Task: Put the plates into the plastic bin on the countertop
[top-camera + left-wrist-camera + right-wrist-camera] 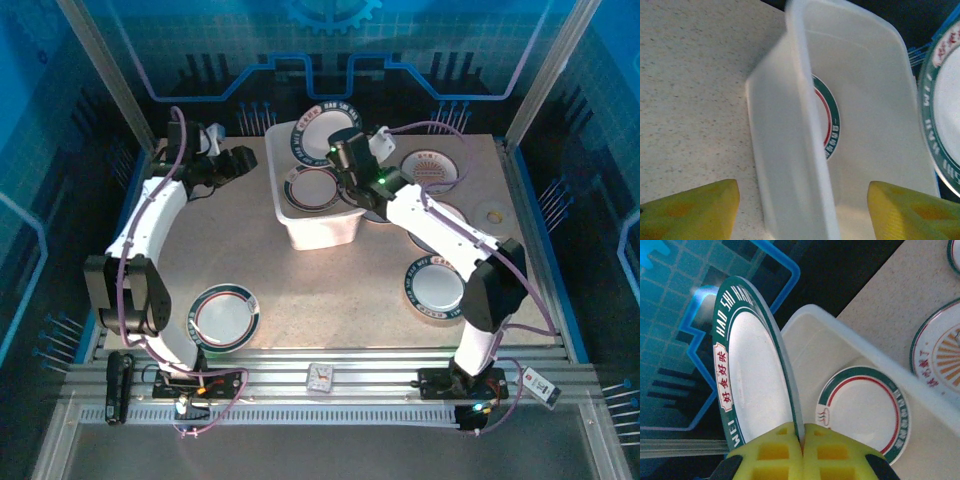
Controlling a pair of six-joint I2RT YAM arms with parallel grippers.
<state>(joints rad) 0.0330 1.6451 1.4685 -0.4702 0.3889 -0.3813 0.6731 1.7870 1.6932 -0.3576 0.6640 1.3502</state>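
On beige speckled countertop [330, 290], counting overhead five loose round plates [224, 315], one red-ringed plate [312, 188] lying flat inside translucent white plastic bin [322, 232]. Up close: pinching green-rimmed lettered plate [757, 365] upright above bin with right gripper [802, 440]; holding left gripper [802, 210] agape in air left of bin.

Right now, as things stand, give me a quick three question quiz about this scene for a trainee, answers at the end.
1. True or false: the plastic bin holds no plate.
2. The right jaws are: A open; B shut on the edge of a dark-rimmed plate; C shut on the bin's rim.
3. Fill in: the left jaws stand ____.
Key: 1 false, a flat plate lies inside. 2 B. 3 open.
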